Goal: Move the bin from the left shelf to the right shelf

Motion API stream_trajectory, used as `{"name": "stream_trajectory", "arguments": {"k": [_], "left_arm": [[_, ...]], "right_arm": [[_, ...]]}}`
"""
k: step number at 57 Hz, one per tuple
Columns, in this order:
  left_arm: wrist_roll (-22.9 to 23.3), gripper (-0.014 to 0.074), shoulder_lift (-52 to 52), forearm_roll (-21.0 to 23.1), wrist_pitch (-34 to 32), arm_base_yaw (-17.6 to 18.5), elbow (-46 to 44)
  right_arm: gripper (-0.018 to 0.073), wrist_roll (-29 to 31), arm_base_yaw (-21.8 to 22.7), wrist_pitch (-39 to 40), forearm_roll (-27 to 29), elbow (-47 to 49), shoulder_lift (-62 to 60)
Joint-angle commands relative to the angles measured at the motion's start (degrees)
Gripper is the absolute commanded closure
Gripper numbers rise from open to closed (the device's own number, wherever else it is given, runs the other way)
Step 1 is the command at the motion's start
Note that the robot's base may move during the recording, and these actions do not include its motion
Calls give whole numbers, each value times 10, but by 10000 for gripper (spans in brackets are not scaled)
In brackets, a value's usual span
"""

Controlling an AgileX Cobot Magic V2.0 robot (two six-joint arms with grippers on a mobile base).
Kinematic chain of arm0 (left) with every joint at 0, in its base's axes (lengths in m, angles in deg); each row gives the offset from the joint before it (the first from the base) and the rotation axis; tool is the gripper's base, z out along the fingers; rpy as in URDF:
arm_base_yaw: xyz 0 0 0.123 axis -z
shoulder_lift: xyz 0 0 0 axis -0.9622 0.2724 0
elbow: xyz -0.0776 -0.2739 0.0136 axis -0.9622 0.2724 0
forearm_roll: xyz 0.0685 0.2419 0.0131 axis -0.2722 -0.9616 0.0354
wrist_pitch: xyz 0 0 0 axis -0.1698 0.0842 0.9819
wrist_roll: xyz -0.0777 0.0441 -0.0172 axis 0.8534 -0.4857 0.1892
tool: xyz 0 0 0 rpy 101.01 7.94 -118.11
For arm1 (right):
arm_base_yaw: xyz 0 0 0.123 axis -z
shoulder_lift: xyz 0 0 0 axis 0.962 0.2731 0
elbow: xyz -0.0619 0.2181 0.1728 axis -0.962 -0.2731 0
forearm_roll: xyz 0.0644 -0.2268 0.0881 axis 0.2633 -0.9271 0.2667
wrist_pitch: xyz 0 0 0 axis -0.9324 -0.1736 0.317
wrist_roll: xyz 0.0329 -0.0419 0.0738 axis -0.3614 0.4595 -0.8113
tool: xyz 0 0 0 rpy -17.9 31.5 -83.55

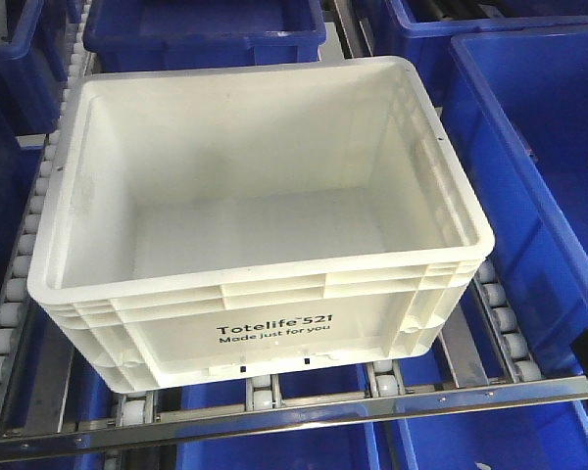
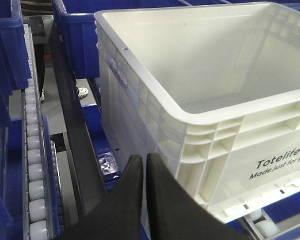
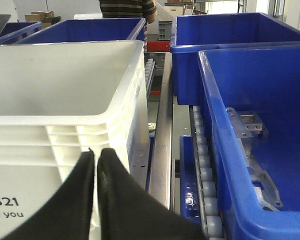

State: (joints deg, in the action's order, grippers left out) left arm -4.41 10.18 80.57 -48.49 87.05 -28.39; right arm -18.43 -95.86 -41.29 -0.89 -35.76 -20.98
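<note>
Roller shelf [image 1: 490, 294] carries white bin [image 1: 265, 333], nothing inside | blue bins [image 1: 529, 147] at 12 and 3 o'clock | left tool [image 2: 144, 162] and right tool [image 3: 96, 154] tips together, beside bin corners.

White bin [image 1: 265, 196] with black lettering [image 1: 274, 327], dark blue bins [image 3: 260, 150] around it, white rollers [image 2: 32, 172], black gripper fingers [image 3: 77, 200].

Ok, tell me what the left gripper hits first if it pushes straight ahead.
Most likely the white bin: the left gripper, fingers together, points at its near left corner. Depth is unclear, so it might slip just left of the ribbed side wall instead.
</note>
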Motion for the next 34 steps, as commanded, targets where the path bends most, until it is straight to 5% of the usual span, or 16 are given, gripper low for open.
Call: {"name": "stream_trajectory", "arguments": {"k": [1,34], "left_arm": [[0,604,7,5,-46,3,-15],[0,604,7,-3,-49,1,-9]], "right_arm": [[567,-2,-2,47,-3,17,6],[567,-2,-2,48,-3,17,6]]}}
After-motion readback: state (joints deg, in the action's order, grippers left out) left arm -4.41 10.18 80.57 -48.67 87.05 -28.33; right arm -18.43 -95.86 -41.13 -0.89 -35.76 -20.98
